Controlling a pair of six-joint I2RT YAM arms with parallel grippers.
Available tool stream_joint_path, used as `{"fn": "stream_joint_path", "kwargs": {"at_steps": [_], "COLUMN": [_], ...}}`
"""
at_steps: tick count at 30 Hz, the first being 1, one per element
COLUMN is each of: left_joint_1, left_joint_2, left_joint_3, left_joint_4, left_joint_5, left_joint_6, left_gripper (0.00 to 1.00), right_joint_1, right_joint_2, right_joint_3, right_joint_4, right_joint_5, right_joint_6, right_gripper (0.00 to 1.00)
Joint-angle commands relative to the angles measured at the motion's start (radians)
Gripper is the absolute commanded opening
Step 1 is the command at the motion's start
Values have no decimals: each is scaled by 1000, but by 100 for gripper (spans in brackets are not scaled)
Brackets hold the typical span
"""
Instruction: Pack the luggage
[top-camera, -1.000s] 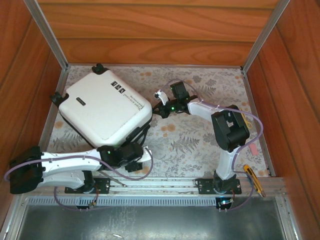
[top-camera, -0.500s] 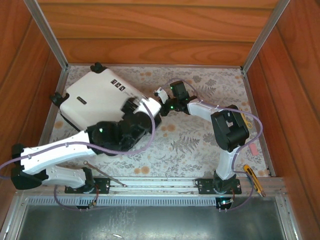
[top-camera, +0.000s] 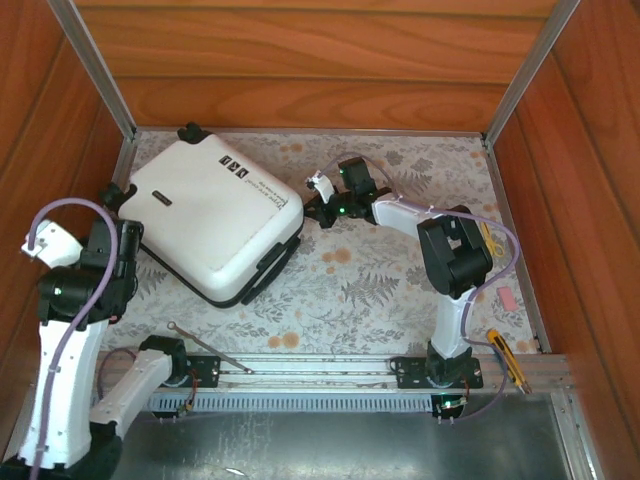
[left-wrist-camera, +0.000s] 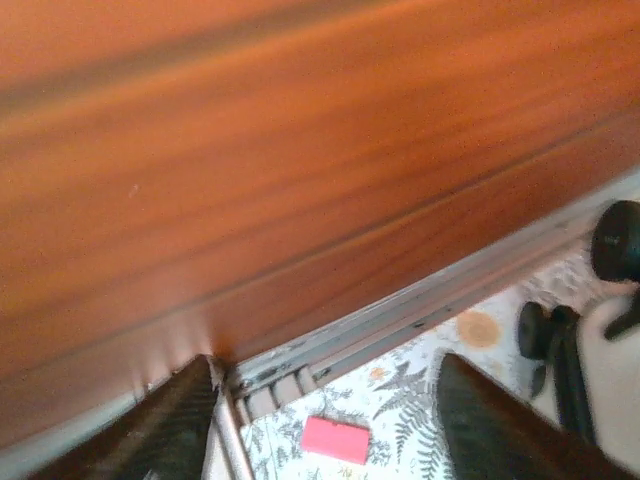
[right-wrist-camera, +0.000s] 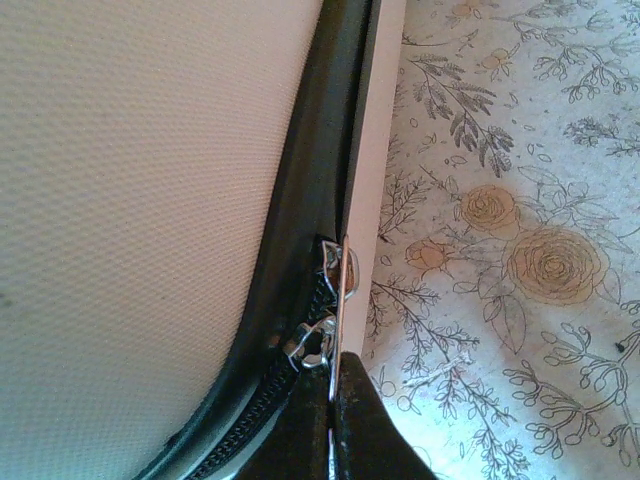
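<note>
Risk of a lost zip pull at the luggage corner.

Found lying closed at the far left of the bench. Found right end effector pinched shut on the thin zip pull at the right-hand corner; left end effector open, empty, raised near the left wall. Likely to slip off the tab, or to drag the unbraced case, if pulled off the zip line.
</note>
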Motion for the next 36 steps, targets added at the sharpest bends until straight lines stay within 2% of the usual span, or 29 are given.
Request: {"fn": "stream_joint_path", "kwargs": {"at_steps": [1,2,4,6,11,13,15,17,19,22,27,32,34,36], "left_joint_1": [216,311,519,606,603,568,502,423,356,303,253,241,228,208], "left_joint_2": [59,75,135,230,454,515,595,701,836,996,1185,1262,1239,1189], "left_joint_3": [-143,-196,-305,-348,-300,-273,-216,-114,7,149,371,544,576,578], "left_joint_4": [174,255,428,526,688,787,855,865,863,862,862,863,862,862], "left_joint_5": [167,277,589,745,927,988,1012,1000,1038,1078,1078,1064,1021,933], "left_joint_6": [142,179,225,210,202,209,254,329,401,423,480,517,548,588], "left_gripper": [37,38,42,45,58,61,63,66,67,68,69,70,70,70], "right_joint_1": [-5,-5,-5,-5,-3,-3,-3,-5,-5,-6,-24,-43,-43,-43], "right_joint_2": [4,7,9,13,25,29,34,42,49,56,72,75,57,40], "right_joint_3": [48,51,52,53,53,56,62,73,95,130,170,202,185,166], "right_joint_4": [43,42,40,44,46,46,39,23,-8,-65,-113,-161,-153,-142], "right_joint_5": [-25,-30,-44,-55,-80,-80,-76,-62,-42,-26,-2,25,38,52], "right_joint_6": [-38,-41,-48,-54,-65,-71,-85,-102,-127,-175,-219,-227,-234,-236], "right_gripper": [0,0,0,0,0,0,0,0,0,0,0,0,0,0]}}
